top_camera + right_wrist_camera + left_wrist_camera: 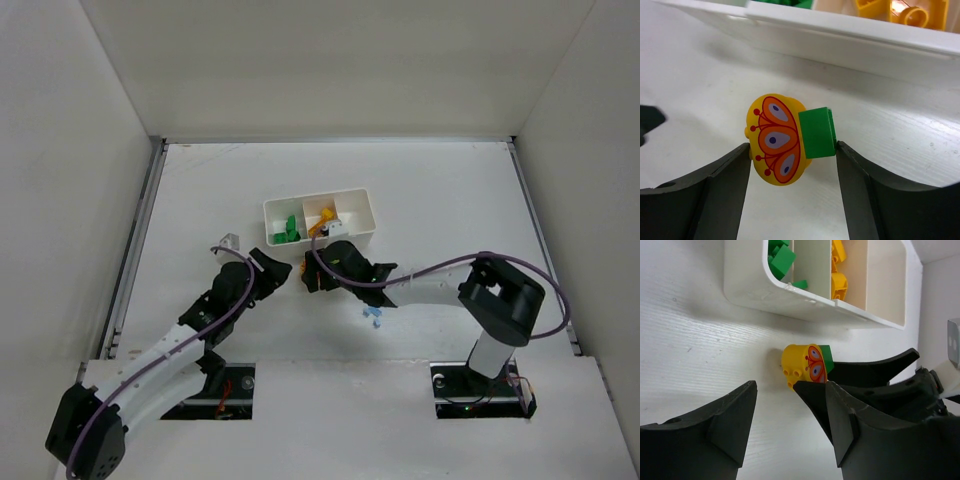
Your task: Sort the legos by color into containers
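The right gripper (791, 146) pinches a yellow-and-green lego cluster (782, 135) between its jaws beside the white 3-compartment tray (752, 290). The left gripper (774, 384), jaws spread, sits nearby.

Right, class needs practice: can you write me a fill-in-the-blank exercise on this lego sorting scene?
1. The right gripper is shut on a cluster joining a yellow piece and a ___ brick.
2. The left gripper beside it is ___, holding nothing.
3. The white tray has ___ compartments.
4. The small bricks lying loose on the table are pale ___.
Missing words: green; open; three; blue.
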Controlling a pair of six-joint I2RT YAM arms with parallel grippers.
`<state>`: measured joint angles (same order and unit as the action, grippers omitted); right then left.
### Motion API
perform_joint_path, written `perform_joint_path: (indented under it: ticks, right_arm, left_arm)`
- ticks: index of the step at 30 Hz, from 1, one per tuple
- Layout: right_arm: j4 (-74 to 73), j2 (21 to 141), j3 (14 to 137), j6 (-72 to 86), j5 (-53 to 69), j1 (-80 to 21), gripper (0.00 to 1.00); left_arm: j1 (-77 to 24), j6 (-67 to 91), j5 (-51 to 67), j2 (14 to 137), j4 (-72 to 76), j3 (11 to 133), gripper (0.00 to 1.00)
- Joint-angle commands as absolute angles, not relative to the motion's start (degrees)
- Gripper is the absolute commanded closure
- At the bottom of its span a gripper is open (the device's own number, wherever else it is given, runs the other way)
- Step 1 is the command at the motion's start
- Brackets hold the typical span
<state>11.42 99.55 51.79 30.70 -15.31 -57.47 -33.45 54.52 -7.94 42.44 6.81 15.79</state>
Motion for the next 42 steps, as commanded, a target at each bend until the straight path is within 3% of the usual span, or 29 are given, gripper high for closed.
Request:
perform_joint_path:
  ticks: [1, 26, 31, 37, 42]
  right_arm:
    - [17.92, 95.19, 50.45, 32.08, -10.91, -58.23, 0.40]
    - [25.92, 89.30, 46.50, 37.53, -1.50, -58.23, 0.40]
    - [27.68, 89.47, 45.88, 39.02, -0.62, -57.96, 0.40]
    - [29.27, 91.05, 45.44, 41.22, -0.09, -57.87, 0.39]
    - [31.90, 91.76, 44.04, 43.06, 0.35, -57.70, 0.27]
  left_arm:
    - [-34.14, 62.22, -8.79, 41.13, 11.94, 14.33, 0.45]
    - [-35.55, 62.31, -7.12, 46.40, 18.54, 13.80, 0.48]
    - [-35.73, 63.19, -7.21, 46.76, 18.98, 13.80, 0.58]
    - [-35.73, 65.47, -7.65, 45.36, 19.60, 13.27, 0.83]
    - [-34.41, 65.65, -7.30, 43.25, 19.60, 12.75, 0.90]
